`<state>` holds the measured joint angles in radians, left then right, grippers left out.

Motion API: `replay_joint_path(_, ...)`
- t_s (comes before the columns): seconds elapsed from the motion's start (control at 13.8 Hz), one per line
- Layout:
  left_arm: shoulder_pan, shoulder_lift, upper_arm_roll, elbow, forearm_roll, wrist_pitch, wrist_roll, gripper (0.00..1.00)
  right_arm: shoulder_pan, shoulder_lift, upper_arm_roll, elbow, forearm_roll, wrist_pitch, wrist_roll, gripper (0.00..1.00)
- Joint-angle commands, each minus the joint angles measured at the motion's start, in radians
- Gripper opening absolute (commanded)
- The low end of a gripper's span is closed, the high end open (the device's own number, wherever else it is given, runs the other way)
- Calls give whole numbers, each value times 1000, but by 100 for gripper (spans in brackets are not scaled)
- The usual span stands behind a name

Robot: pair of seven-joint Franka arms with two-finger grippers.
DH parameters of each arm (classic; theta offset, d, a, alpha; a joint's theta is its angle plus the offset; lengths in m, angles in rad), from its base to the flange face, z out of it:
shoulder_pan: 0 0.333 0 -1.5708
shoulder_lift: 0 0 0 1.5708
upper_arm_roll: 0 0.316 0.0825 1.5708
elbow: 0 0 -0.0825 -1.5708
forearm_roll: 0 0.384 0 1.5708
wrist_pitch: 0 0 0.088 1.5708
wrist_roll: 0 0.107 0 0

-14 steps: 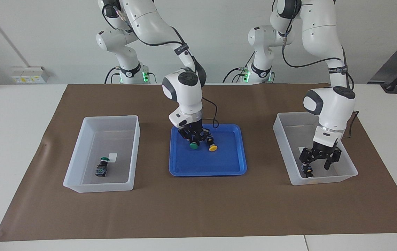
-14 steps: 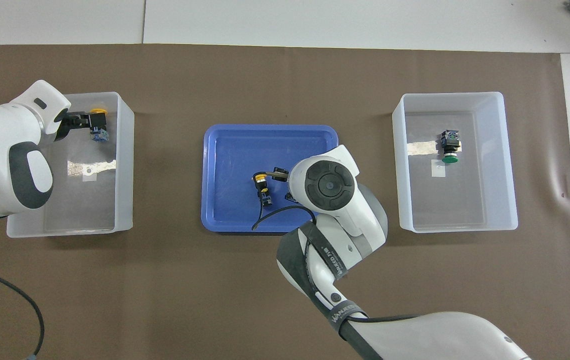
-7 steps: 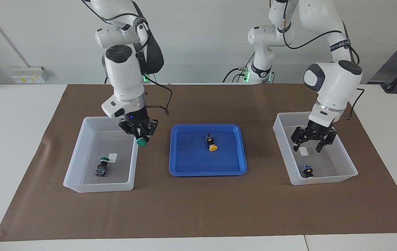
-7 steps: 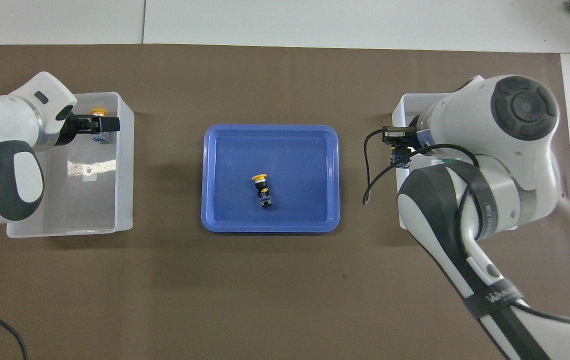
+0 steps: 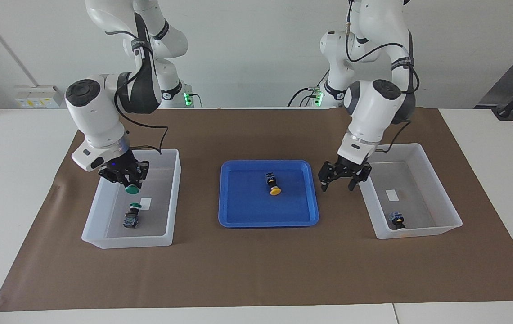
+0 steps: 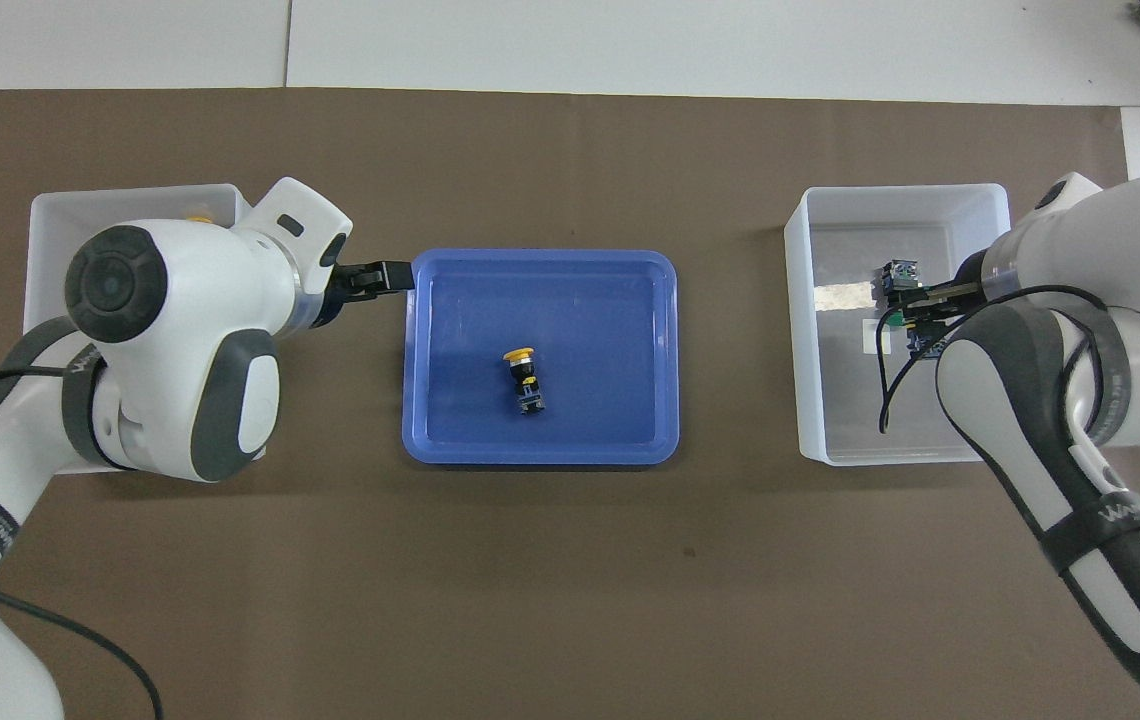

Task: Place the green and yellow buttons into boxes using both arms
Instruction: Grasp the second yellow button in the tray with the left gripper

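Note:
My right gripper (image 5: 129, 183) (image 6: 915, 312) is shut on a green button (image 5: 131, 189), cap down, hanging over the box (image 5: 173, 198) (image 6: 800, 330) at the right arm's end. Another green button (image 5: 131, 216) (image 6: 900, 275) lies in that box, just below the held one. My left gripper (image 5: 338, 185) (image 6: 385, 278) is open and holds nothing. It hangs over the mat between the blue tray (image 5: 238, 220) (image 6: 610, 300) and the other box (image 5: 418, 231) (image 6: 50, 200). One yellow button (image 5: 274, 185) (image 6: 523, 370) lies in the tray. A second yellow button (image 5: 397, 219) lies in the box at the left arm's end.
A brown mat (image 5: 256, 270) covers the white table under the tray and both boxes. Each box has a small white label (image 5: 392, 195) on its floor. The right arm's black cable (image 6: 885, 390) loops down into its box.
The right arm has carried the green button from the box's tray-side wall to over the box's middle. The left gripper, still open, has left its box and moved toward the tray.

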<state>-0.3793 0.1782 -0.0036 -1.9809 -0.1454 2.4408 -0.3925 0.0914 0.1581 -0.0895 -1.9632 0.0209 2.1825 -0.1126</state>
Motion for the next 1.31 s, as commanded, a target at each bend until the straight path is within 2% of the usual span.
replay_joint_path(0.0, -110, 18, 19, -45, -11, 64, -144, 100, -33, -28, 16, -155, 51, 132, -44, 0)
replay_joint_path(0.15, -174, 50, 20, -58, -11, 90, -207, 100, -30, -20, 16, -192, 51, 192, -45, 0)
replay_joint_path(0.22, -203, 78, 21, -55, -10, 105, -244, 100, -32, -6, 16, -192, 53, 206, -45, 5)
replay_joint_path(0.36, -240, 118, 21, -61, -8, 132, -264, 100, -29, 6, 16, -194, 53, 221, -29, 44)
replay_joint_path(0.44, -257, 132, 21, -62, -8, 132, -264, 100, -25, 8, 16, -192, 54, 221, -12, 68)
replay_joint_path(0.51, -276, 136, 21, -65, -8, 132, -266, 100, -27, 8, 16, -191, 54, 221, 16, 100)
replay_joint_path(0.58, -282, 136, 19, -71, -6, 132, -266, 100, -28, 9, 16, -184, 54, 220, 33, 100)
replay_joint_path(0.65, -285, 136, 19, -76, -6, 132, -266, 56, -25, 9, 16, -177, 54, 220, 36, 100)
replay_joint_path(0.73, -297, 135, 20, -76, -6, 129, -266, 1, -21, 3, 16, -152, 54, 214, 56, 100)
replay_joint_path(0.95, -276, 118, 30, -65, -6, 112, -263, 0, -16, -21, 23, -83, 51, 157, 129, 100)
replay_joint_path(1.09, -228, 78, 30, -64, -6, 109, -255, 0, -16, -37, 23, -33, 50, 94, 133, 100)
replay_joint_path(1.24, -153, 22, 30, -41, -5, 46, -246, 0, -18, -54, 22, 30, 37, 2, 133, 100)
